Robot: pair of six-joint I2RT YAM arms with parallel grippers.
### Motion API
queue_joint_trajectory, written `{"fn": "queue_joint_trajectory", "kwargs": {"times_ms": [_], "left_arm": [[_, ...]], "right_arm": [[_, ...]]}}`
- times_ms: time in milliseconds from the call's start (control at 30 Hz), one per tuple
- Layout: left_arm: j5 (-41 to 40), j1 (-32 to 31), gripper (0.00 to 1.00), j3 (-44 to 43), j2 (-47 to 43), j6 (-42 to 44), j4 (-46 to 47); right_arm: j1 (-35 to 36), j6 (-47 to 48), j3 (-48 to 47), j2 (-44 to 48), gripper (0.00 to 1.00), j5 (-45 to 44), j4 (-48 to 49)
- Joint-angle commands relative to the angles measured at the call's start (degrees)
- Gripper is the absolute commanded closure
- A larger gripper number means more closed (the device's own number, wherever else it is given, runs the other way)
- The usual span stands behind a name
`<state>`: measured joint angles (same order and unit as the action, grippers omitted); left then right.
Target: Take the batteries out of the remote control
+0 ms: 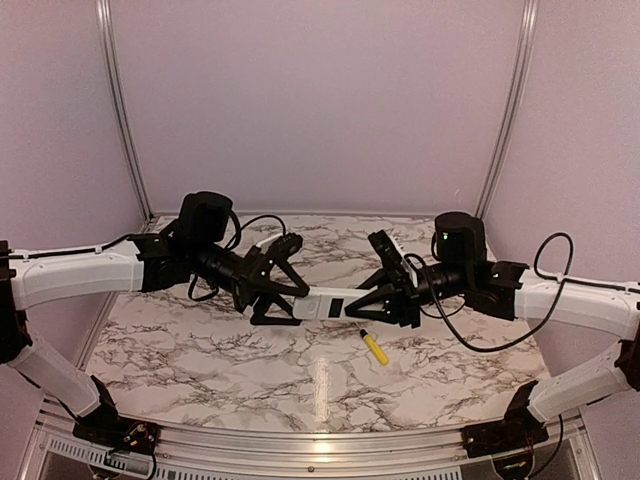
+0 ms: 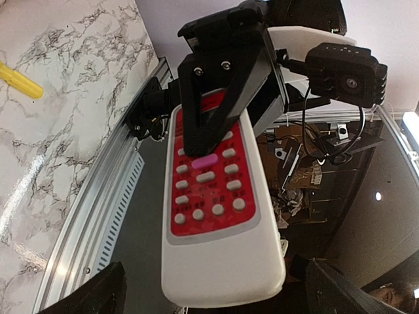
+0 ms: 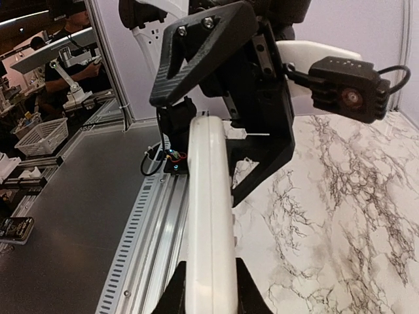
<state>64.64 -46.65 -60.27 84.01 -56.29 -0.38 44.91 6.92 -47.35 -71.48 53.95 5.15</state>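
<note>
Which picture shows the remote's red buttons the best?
The left wrist view. There the remote control faces the camera, so its red button panel shows plainly and large. The right wrist view shows only the remote's thin white edge. The top view shows only its plain white back, small and far off.

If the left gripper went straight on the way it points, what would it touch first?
Probably the remote, its near end between the left gripper's fingers; then the right gripper holding it.

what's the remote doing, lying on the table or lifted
Lifted: right gripper clamps one end of the remote, table well below it.
</note>
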Motion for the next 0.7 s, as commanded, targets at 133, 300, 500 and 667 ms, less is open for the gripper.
{"fn": "queue_joint_trajectory", "kwargs": {"times_ms": [133, 300, 500, 667], "left_arm": [[-11.42, 3.65, 0.01, -2.54, -5.41, 14.45, -13.54], [-20.97, 3.59, 0.01, -5.82, -6.45, 24.32, -23.35], [-29.08, 3.59, 0.02, -6.21, -9.54, 28.09, -23.01], [-32.32, 3.63, 0.05, -6.89, -9.97, 29.39, -22.82]], "right_arm": [[0.31, -22.75, 4.10, 5.06, 1.00, -6.90, 10.49], [0.41, -33.84, 0.44, 2.30, 1.00, -8.62, 4.27], [0.34, -42.62, -4.67, -1.99, 1.00, -8.96, -3.91], [0.36, -51.55, -5.46, -4.03, 1.00, -7.56, -2.62]]}}
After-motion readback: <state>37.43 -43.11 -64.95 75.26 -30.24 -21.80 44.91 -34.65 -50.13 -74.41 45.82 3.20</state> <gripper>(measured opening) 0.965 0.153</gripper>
